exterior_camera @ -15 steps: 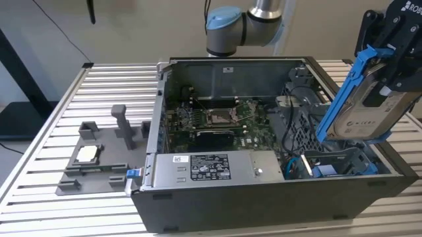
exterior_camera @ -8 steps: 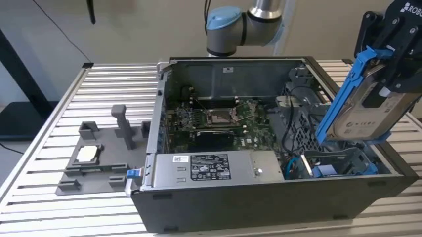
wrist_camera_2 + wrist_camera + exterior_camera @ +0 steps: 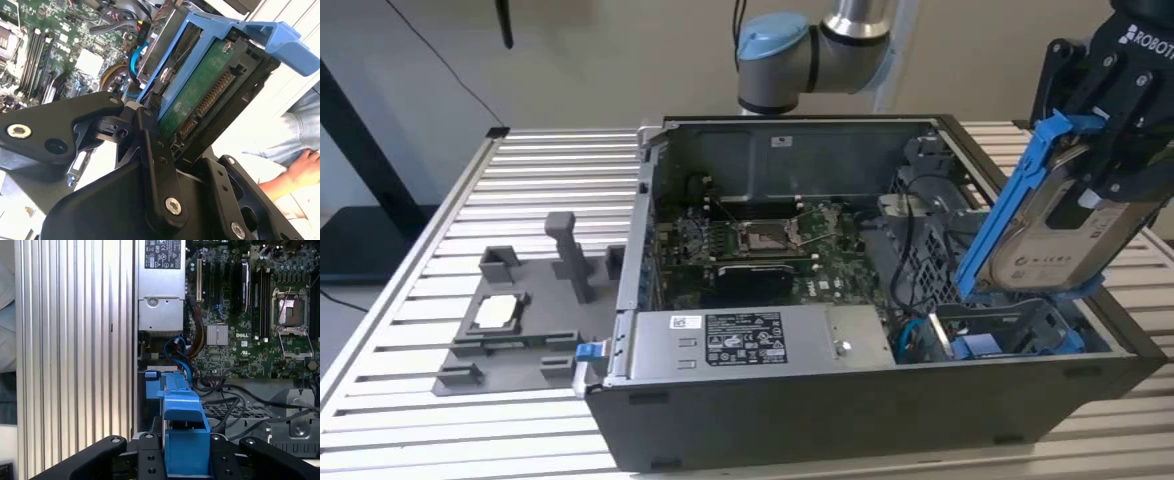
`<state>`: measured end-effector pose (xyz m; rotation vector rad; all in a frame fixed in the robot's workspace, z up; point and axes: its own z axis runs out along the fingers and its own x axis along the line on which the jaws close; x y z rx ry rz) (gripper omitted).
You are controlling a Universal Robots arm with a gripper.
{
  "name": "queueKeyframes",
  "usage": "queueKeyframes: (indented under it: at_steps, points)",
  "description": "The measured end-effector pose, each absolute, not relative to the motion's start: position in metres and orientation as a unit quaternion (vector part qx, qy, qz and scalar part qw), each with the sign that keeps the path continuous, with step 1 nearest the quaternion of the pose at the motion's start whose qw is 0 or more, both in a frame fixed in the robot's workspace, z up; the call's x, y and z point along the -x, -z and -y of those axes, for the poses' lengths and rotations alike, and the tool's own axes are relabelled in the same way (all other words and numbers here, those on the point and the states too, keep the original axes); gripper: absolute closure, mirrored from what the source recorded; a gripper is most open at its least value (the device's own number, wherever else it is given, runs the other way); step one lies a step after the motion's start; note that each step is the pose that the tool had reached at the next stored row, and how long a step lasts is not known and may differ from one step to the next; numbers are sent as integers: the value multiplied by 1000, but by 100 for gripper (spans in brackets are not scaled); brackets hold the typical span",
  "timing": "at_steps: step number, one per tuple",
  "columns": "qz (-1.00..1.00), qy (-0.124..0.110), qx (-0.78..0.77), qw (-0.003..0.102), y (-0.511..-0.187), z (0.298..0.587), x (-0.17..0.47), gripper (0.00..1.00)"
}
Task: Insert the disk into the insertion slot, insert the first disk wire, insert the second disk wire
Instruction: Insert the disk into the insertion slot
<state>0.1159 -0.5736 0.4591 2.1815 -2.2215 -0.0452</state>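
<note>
Currently the jaws clamp the disk (image 3: 1058,235), tilted above the insertion slot (image 3: 1017,326).

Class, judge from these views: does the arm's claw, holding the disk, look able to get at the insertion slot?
Probably yes. The claw, shut on the disk, hangs above the open computer case, and the insertion slot lies below the disk with nothing seen between.

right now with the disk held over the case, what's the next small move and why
Probably ease it down slowly. The hand grips the disk nearly upright, its lower edge seemingly just above the slot and not yet inside it.
</note>
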Motion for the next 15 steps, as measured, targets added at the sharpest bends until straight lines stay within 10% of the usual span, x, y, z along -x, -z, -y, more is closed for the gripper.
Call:
queueKeyframes:
  at_steps: [15]
  points:
    - [713,15,-700,14,-447,574,-117,67]
